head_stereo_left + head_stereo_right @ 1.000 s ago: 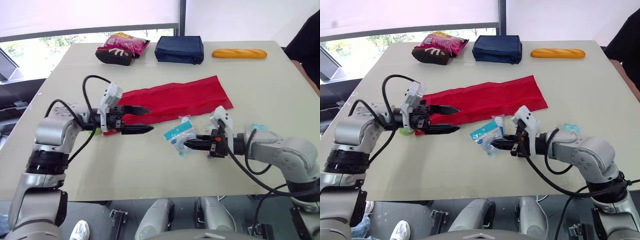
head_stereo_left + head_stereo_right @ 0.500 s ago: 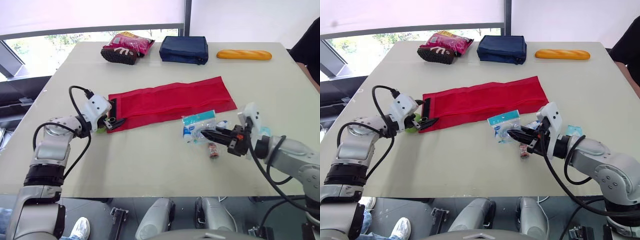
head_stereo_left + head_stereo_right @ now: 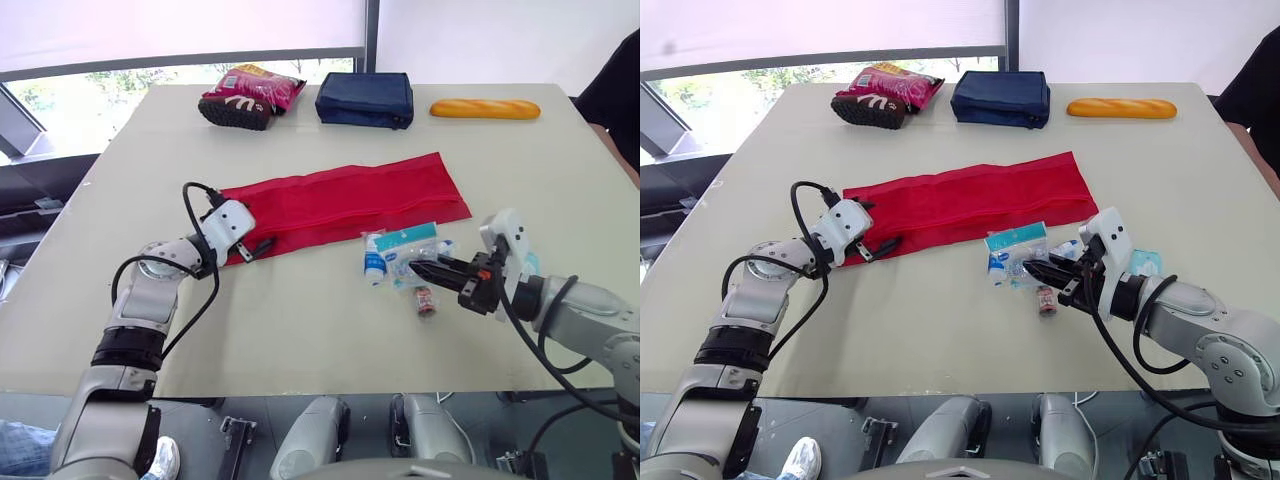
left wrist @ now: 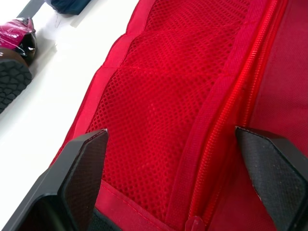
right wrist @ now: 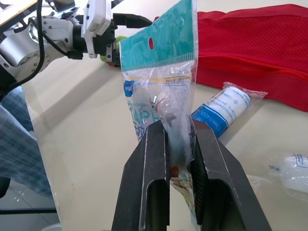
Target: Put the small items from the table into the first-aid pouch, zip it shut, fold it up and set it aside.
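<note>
pinching a clear packet (image 3: 400, 245) beside the pouch (image 3: 350, 200) — right hand (image 5: 177, 139); left hand (image 3: 256, 246) wide over it

I take this for a robot test room, more lab than home. A large plain table (image 3: 300, 330) stands by a wide window (image 3: 120, 82) with a roller blind (image 3: 180, 25) and trees outside, next to a bare white wall (image 3: 500, 40). Unrelated props line its far edge: a shoe (image 3: 232, 110), a snack bag (image 3: 262, 85), a navy bag (image 3: 363, 98) and a baguette (image 3: 484, 108). A person (image 3: 618, 90) in dark clothes is at the right edge.
</note>
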Tool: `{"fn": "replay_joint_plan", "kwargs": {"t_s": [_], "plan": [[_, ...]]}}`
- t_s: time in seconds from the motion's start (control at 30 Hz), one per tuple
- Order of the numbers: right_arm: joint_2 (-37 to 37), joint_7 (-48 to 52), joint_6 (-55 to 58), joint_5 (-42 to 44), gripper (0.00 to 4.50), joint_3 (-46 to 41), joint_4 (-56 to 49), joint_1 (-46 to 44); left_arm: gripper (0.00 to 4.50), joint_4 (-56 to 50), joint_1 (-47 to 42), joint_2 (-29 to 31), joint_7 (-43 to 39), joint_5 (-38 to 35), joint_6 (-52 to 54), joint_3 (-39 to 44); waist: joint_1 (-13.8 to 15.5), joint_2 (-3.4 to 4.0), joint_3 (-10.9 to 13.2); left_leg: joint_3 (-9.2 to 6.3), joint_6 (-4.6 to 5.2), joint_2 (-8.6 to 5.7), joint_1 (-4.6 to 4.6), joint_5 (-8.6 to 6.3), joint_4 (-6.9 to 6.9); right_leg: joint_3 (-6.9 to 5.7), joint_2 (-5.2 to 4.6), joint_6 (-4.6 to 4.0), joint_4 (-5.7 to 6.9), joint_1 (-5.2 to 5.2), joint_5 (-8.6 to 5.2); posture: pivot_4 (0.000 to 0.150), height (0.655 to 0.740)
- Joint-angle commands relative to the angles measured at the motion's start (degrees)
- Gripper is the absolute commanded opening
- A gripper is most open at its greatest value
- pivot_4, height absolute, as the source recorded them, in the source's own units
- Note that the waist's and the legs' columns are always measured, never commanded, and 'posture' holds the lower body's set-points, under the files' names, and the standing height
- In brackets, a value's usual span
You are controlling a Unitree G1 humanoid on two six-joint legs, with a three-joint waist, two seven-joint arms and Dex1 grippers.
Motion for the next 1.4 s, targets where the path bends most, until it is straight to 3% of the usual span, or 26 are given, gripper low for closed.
{"fn": "replay_joint_plan", "kwargs": {"t_s": [0.03, 0.2, 0.33, 0.5, 0.6, 0.73, 0.77, 0.8, 1.17, 1.4], "plan": [[-0.23, -0.28, -1.35, 0.91, 0.05, -0.59, -2.21, -0.23, 4.44, -3.70, 2.11, -0.39, 5.45, 3.60, 0.24, 0.48, 0.02, -0.01, 0.00, 0.00, 0.00, 0.00, 0.00, 0.00, 0.00, 0.00, 0.00, 0.00, 0.00, 0.00, 0.00, 0.150, 0.7395], [-0.27, -0.66, -1.54, 0.97, 0.05, -0.25, -1.94, -0.67, 4.44, -6.47, 4.43, -1.55, 10.14, 7.32, 0.61, -0.33, 0.01, -0.01, -0.01, 0.01, 0.00, 0.00, 0.01, 0.00, 0.00, 0.00, 0.00, 0.00, 0.02, 0.00, 0.00, 0.150, 0.7395], [-0.48, -0.75, -1.63, 0.90, 0.05, -0.05, -1.80, -0.82, 3.39, -7.66, 4.95, -3.43, 12.62, 8.24, 2.00, -0.19, 0.06, -0.01, -0.02, 0.02, 0.00, 0.00, 0.01, 0.00, 0.00, 0.00, 0.00, 0.01, 0.01, 0.00, 0.00, 0.150, 0.7395], [-0.65, -0.88, -1.63, 0.91, 0.05, 0.08, -1.89, -0.76, 3.39, -6.94, 4.67, -4.31, 13.65, 8.57, 3.50, -0.24, 0.07, -0.01, -0.02, 0.02, -0.01, 0.00, 0.02, 0.00, 0.01, 0.00, 0.00, 0.01, 0.03, 0.00, 0.01, 0.150, 0.7395], [-0.76, -1.04, -1.61, 0.77, 0.05, 0.14, -2.03, -0.67, 2.60, -6.88, 4.83, -4.28, 13.28, 8.30, 4.46, -0.20, 0.03, -0.01, -0.02, 0.02, -0.01, 0.00, 0.02, 0.00, 0.01, 0.00, 0.00, 0.01, 0.03, 0.01, 0.00, 0.150, 0.7395], [-0.72, -1.34, -1.70, 0.81, 0.05, 0.15, -2.18, -0.51, 0.56, -6.63, 4.99, -3.97, 12.62, 7.91, 4.79, -0.12, 0.03, 0.01, -0.03, 0.02, -0.01, 0.00, 0.01, 0.00, 0.00, 0.00, 0.01, 0.01, 0.03, 0.00, 0.01, 0.150, 0.7395], [-0.72, -1.35, -1.75, 0.75, 0.05, 0.20, -2.16, -0.49, 0.14, -6.54, 4.98, -3.93, 12.35, 7.70, 4.91, -0.07, 0.05, 0.02, -0.04, 0.02, -0.01, 0.00, 0.02, 0.00, 0.00, 0.00, 0.01, 0.01, 0.03, 0.00, 0.00, 0.150, 0.7395], [-0.70, -1.34, -1.80, 0.69, 0.05, 0.24, -2.11, -0.49, 0.03, -6.45, 4.95, -3.87, 12.17, 7.60, 4.96, -0.05, 0.05, 0.02, -0.04, 0.02, -0.01, 0.00, 0.02, 0.00, 0.01, 0.00, 0.01, 0.01, 0.03, 0.00, 0.00, 0.150, 0.7395], [-0.10, -1.64, -2.47, 0.09, 0.05, 0.98, -1.78, -0.66, 0.03, -6.28, 4.49, -3.55, 8.53, 4.55, 4.34, 1.08, 0.03, 0.02, -0.04, 0.03, -0.01, 0.00, 0.02, 0.00, 0.01, 0.00, 0.01, 0.01, 0.02, 0.00, 0.01, 0.150, 0.7395], [-0.83, -1.63, -0.77, -0.77, 0.05, 2.98, -0.38, -1.38, 0.03, -11.33, 3.91, -3.87, -1.16, -0.34, 5.81, -1.05, 0.08, 0.01, -0.04, 0.03, -0.01, 0.00, 0.01, 0.00, 0.02, 0.00, 0.01, 0.01, 0.02, 0.01, 0.01, 0.150, 0.7395]]}}
